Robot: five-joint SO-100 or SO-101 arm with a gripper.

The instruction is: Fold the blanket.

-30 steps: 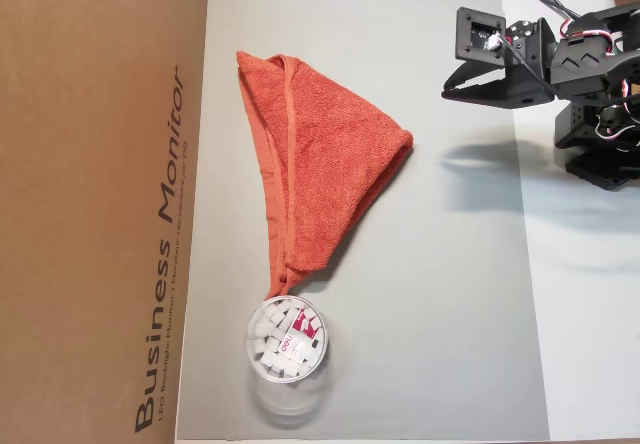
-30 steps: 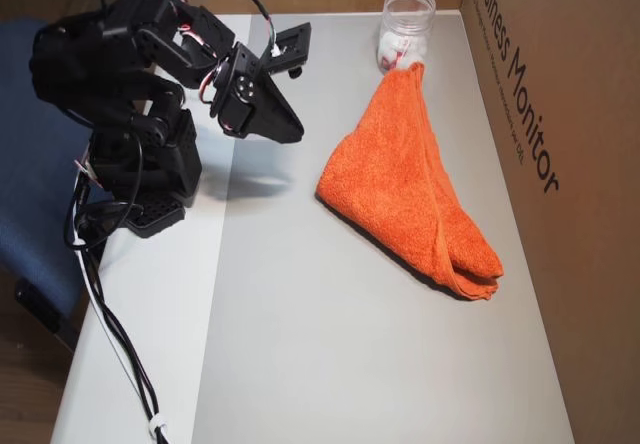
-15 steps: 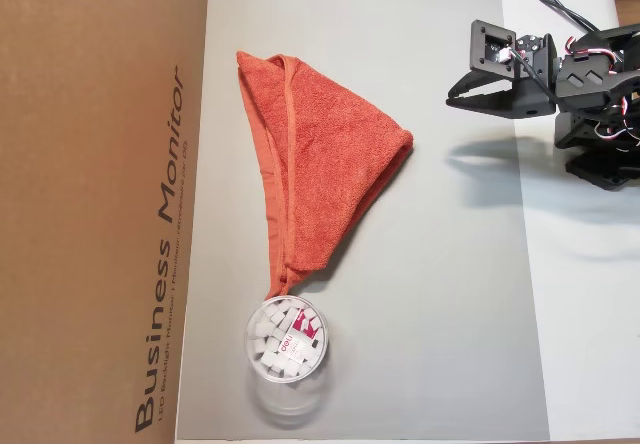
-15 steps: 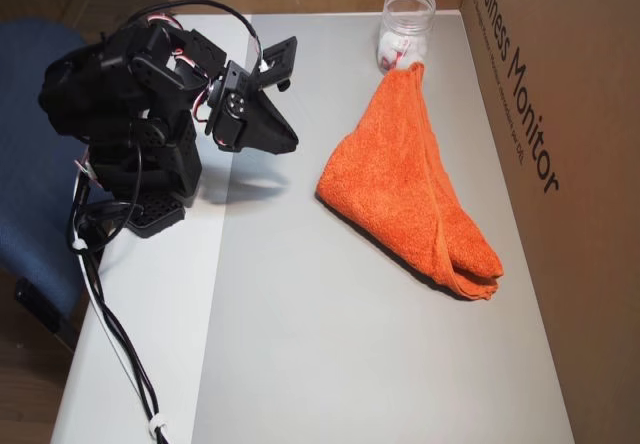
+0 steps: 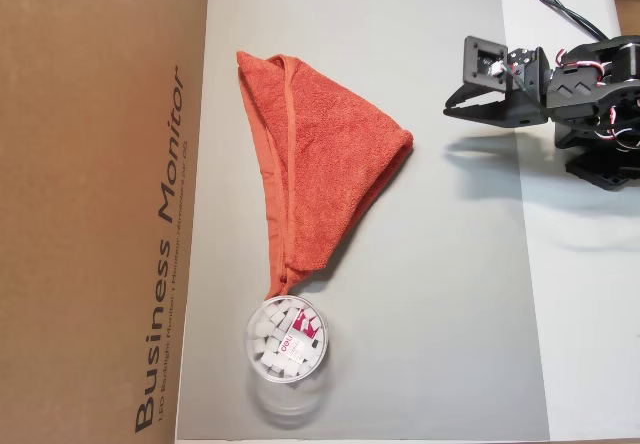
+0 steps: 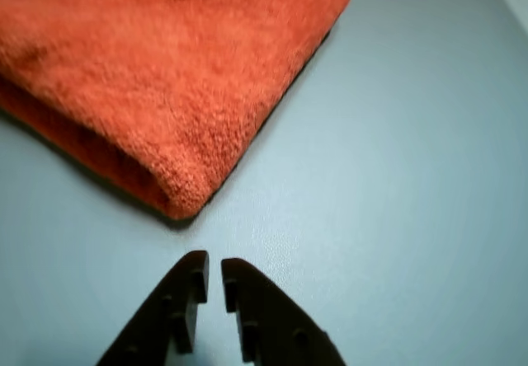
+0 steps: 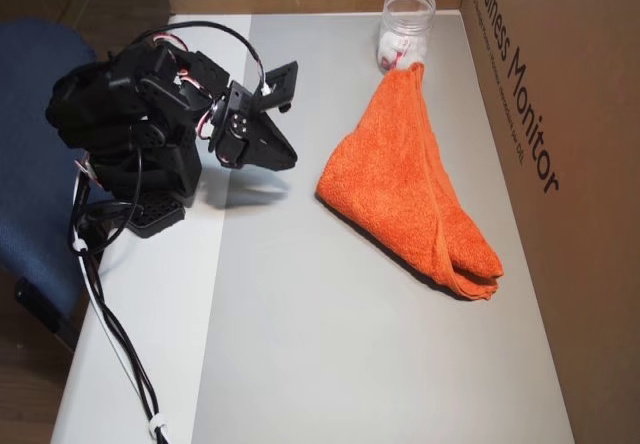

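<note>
The blanket (image 5: 325,159) is an orange-red terry towel folded into a long triangle on the grey mat (image 5: 450,294). Its narrow end reaches the clear jar (image 5: 287,338). In another overhead view the blanket (image 7: 400,184) lies right of the arm. My black gripper (image 5: 447,112) hovers just right of the blanket's rounded fold, apart from it. In the wrist view the two dark fingertips (image 6: 195,267) almost touch, with nothing between them, and the gripper (image 6: 213,261) sits a short way from the blanket (image 6: 165,77). Seen from the other side, the gripper (image 7: 292,164) points mostly sideways, toward the blanket.
A tall cardboard box (image 5: 100,204) printed "Business Monitor" borders the mat beside the blanket. The jar (image 7: 407,26) holds white pieces. The arm's base (image 7: 140,184) stands on the white tabletop with cables trailing; a blue chair (image 7: 30,164) is beyond.
The gripper has dipped lower and drawn slightly back toward the arm's base. The blanket and jar have not moved.
</note>
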